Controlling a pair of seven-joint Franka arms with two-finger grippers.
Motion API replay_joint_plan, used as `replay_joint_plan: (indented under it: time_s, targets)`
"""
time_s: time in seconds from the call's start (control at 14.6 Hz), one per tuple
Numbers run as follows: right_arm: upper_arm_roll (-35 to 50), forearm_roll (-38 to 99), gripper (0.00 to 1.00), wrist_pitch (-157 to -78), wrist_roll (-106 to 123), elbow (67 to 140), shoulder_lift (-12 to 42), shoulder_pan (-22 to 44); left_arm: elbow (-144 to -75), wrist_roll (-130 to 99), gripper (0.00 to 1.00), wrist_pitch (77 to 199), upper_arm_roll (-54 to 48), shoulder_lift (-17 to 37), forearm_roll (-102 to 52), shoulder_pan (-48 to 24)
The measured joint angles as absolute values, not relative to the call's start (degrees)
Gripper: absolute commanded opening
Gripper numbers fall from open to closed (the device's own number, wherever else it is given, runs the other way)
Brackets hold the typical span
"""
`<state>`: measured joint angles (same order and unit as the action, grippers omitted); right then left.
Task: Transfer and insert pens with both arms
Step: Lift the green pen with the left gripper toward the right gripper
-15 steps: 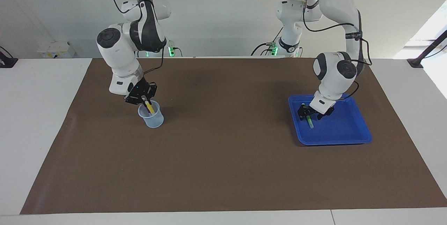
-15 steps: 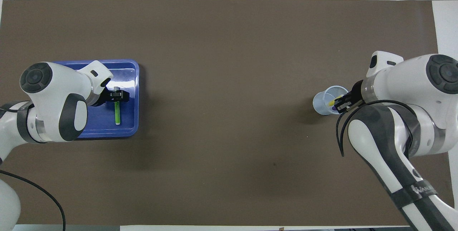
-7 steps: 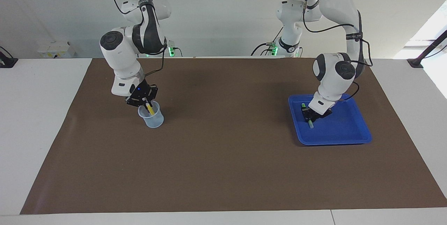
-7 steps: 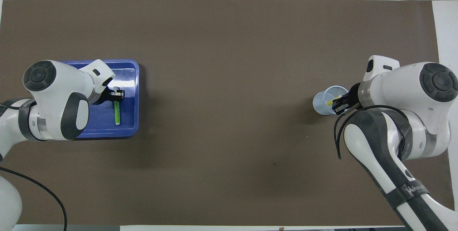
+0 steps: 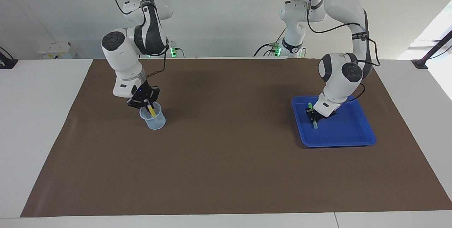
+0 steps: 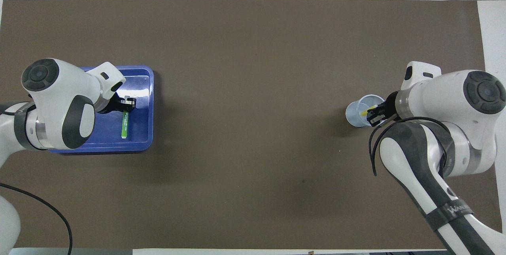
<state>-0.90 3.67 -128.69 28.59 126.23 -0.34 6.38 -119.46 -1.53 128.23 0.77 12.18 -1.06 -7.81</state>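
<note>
overhead view, left pincer [image 6: 127,104] clamping slim green pen [image 6: 125,123], right pincer [image 5: 144,100] gripping yellow pen [image 5: 152,110], clear cup [image 5: 153,117]

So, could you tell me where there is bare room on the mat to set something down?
The widest free patch is the brown mat between the blue tray and the clear cup. It is crowded at the tray, where the left gripper is at the green pen, and at the cup, under the right gripper with the yellow pen.

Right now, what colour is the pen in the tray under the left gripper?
Green pen with a pale end, clearest in the overhead view.
</note>
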Motion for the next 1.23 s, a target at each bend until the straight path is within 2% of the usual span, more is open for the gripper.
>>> replay_joint_plan:
  time_s: [0.21, 0.55, 0.82, 1.03, 1.23]
  targets:
    - [-0.9, 3.7, 0.78, -128.7, 28.6, 126.4, -0.2, 6.4, -114.9, -5.1, 0.0, 119.9, 0.7, 11.8, -2.6, -7.8]
    - [-0.9, 3.7, 0.78, -125.3, 28.6, 123.9, -0.2, 6.4, -105.8, -19.5, 0.0, 105.9, 0.1, 10.9, -11.1, -8.0]
    - [-0.8, 4.0, 0.78, -118.3, 28.6, 117.9, -0.3, 6.4, -102.4, -40.2, 0.0, 102.6, -0.6, 10.2, -21.9, -9.7]
    - [-0.4, 11.4, 0.78, -111.5, 28.5, 112.5, -0.3, 6.4, -102.2, -58.6, 0.0, 102.6, -0.7, 8.6, -27.4, -13.2]
    - [-0.3, 25.2, 0.78, -108.2, 22.5, 110.7, -0.3, 6.4, -102.3, -72.7, 0.0, 102.7, -0.8, 7.0, -31.7, -17.4]
